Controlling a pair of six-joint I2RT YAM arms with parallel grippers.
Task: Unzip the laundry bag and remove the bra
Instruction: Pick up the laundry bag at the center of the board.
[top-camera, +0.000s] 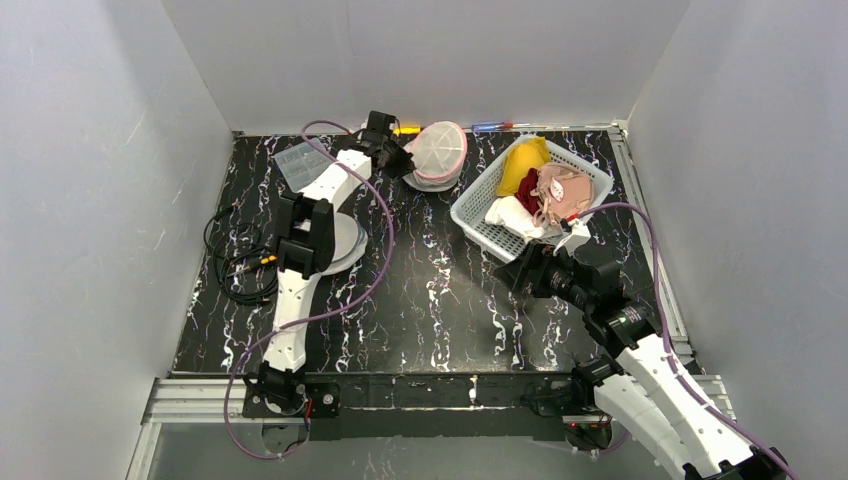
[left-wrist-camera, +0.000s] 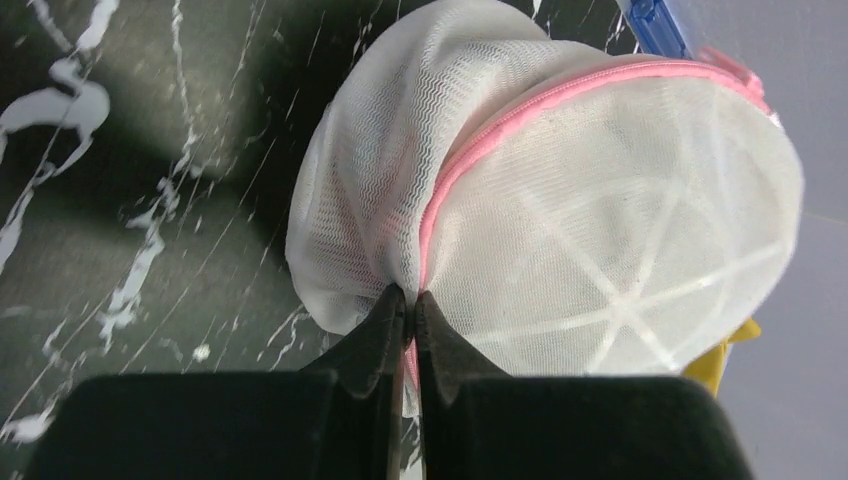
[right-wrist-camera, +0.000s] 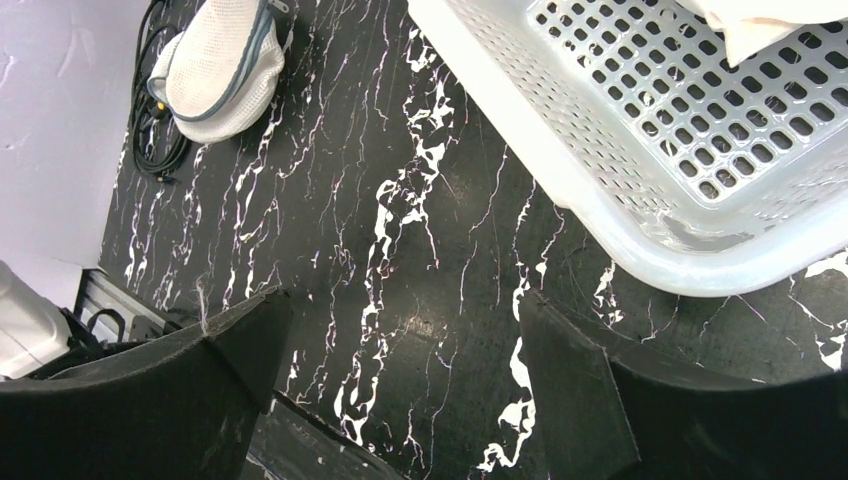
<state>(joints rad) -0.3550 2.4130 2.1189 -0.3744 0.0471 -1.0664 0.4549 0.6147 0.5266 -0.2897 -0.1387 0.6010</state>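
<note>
The laundry bag (top-camera: 440, 152) is a round white mesh pouch with a pink zipper (left-wrist-camera: 520, 115), standing on its side at the back of the table. My left gripper (top-camera: 403, 160) reaches it from the left. In the left wrist view that gripper (left-wrist-camera: 412, 296) is shut on the bag's (left-wrist-camera: 620, 230) mesh right at the pink zipper seam. The bra is hidden; nothing shows through the mesh. My right gripper (top-camera: 517, 272) hangs open over bare table near the basket's front corner, and the right wrist view shows nothing between its fingers (right-wrist-camera: 405, 305).
A white slotted basket (top-camera: 478, 212) at the right back holds yellow, red, white and beige-pink garments. A second mesh bag with a grey zipper (right-wrist-camera: 225, 65) lies under the left arm. Black cables (top-camera: 235, 262) coil at the left edge. Screwdrivers (top-camera: 495, 126) lie along the back wall.
</note>
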